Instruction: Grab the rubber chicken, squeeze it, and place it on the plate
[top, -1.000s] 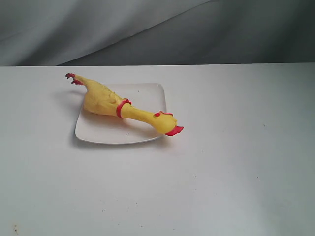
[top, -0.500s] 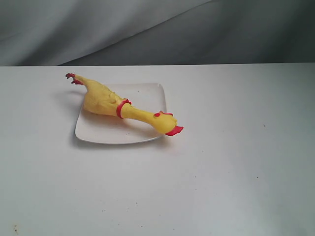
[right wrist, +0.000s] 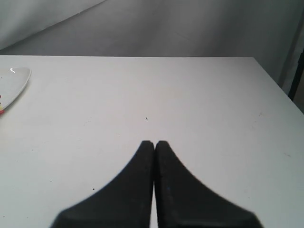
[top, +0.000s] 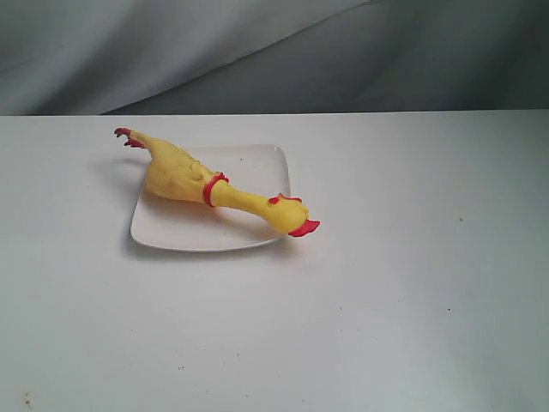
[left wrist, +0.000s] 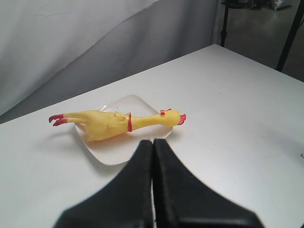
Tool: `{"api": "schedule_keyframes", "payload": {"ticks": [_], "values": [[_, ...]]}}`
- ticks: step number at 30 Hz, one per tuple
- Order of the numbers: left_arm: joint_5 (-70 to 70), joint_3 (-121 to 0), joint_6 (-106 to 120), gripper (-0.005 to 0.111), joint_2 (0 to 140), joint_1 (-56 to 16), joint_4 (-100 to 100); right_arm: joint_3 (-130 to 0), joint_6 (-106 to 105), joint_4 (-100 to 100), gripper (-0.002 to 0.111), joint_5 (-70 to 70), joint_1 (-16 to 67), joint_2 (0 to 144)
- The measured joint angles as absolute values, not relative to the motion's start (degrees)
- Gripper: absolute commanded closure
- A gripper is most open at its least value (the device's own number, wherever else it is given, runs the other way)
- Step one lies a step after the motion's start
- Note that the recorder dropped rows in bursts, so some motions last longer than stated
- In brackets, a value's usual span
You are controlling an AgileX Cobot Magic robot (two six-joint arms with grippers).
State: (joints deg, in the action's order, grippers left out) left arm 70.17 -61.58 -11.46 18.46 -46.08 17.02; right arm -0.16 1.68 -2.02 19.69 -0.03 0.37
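Observation:
The yellow rubber chicken [top: 193, 178] lies diagonally across the white square plate [top: 249, 159], red feet past the far left corner and red beak over the near right edge. The left wrist view shows the same chicken [left wrist: 107, 124] on the plate [left wrist: 114, 152], a short way beyond my left gripper [left wrist: 152, 141], which is shut and holds nothing. My right gripper [right wrist: 154, 142] is shut over bare table, far from the plate [right wrist: 14, 81], of which only a corner shows. Neither gripper appears in the exterior view.
The white table [top: 386, 283] runs wide around the plate, its back edge meeting a grey cloth backdrop [top: 274, 51]. A dark stand [left wrist: 289, 33] rises beyond the table's far corner in the left wrist view.

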Motion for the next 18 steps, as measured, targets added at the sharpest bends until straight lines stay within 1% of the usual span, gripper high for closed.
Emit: {"api": "schedule_keyframes", "payload": {"ticks": [10, 18], "values": [[70.17, -61.58, -11.46, 0.107, 18.46, -46.08, 17.02, -0.16, 1.68, -2.02, 0.108, 19.69, 0.0, 0.37], [70.17, -61.58, -11.46, 0.107, 18.46, -44.05, 17.02, -0.16, 1.68, -2.02, 0.108, 19.69, 0.0, 0.37]]}}
